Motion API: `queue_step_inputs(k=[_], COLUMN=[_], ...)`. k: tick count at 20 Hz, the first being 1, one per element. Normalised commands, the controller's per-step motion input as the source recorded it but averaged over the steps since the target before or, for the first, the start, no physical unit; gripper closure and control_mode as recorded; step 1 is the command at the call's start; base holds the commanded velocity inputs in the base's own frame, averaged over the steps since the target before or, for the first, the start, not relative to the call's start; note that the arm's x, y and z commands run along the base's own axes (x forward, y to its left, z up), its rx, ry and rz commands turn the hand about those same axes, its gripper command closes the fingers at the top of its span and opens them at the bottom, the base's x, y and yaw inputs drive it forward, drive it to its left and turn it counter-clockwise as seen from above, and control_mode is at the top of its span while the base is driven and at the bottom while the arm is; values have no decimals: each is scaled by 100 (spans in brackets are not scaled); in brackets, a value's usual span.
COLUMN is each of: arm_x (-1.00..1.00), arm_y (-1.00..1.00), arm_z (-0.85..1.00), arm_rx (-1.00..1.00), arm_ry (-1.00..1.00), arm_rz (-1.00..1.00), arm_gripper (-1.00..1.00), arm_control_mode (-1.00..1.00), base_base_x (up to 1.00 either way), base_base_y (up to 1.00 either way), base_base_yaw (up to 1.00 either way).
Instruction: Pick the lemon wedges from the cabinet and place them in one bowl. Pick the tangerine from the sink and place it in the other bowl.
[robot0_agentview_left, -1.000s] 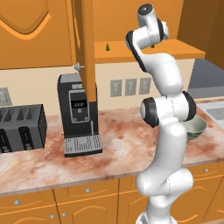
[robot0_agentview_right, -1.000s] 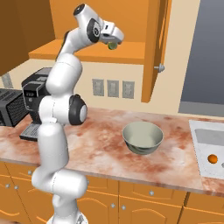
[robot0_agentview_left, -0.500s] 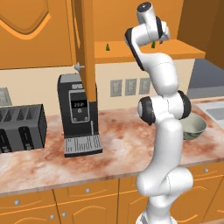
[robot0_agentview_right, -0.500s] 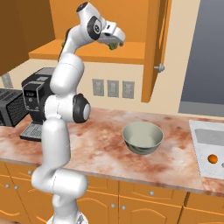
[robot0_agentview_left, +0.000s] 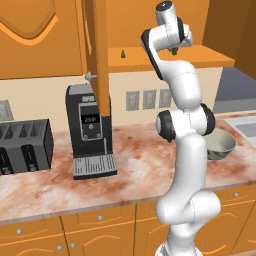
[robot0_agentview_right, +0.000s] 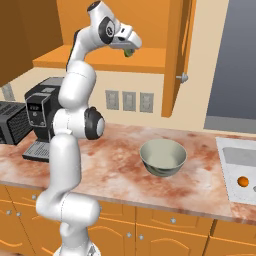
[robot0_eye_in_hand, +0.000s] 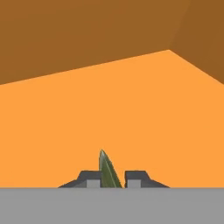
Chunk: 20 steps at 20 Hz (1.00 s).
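Orange-brown wood lines the cabinet (robot0_agentview_right: 100, 60), its door swung open above the marbled worktop (robot0_agentview_right: 120, 175). Rising fully stretched from the worktop's front edge, the arm bends at the top so its hand (robot0_agentview_right: 128, 49) reaches onto the cabinet shelf, fingers pressed against a lemon wedge (robot0_eye_in_hand: 108, 171). A second wedge (robot0_agentview_left: 122, 52) stands further left on the shelf. On the worktop sits the bowl (robot0_agentview_right: 163, 157); the tangerine (robot0_agentview_right: 243, 181) lies in the sink (robot0_agentview_right: 235, 160).
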Motion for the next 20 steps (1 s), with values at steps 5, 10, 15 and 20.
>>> queue_step_inputs(k=[5, 10, 15, 20], arm_x=[-23, -16, -45, -83], arm_y=[18, 21, 2, -7], arm_z=[10, -2, 0, -1], arm_rx=[1, 0, 0, 0], arm_ry=[-6, -2, -2, -5], arm_rz=[-3, -8, -8, -3], arm_gripper=[100, 100, 100, 100], arm_control_mode=[-100, -100, -100, -100], base_base_x=[0, 0, 0, 0], base_base_y=[0, 0, 0, 0], base_base_yaw=[0, 0, 0, 0])
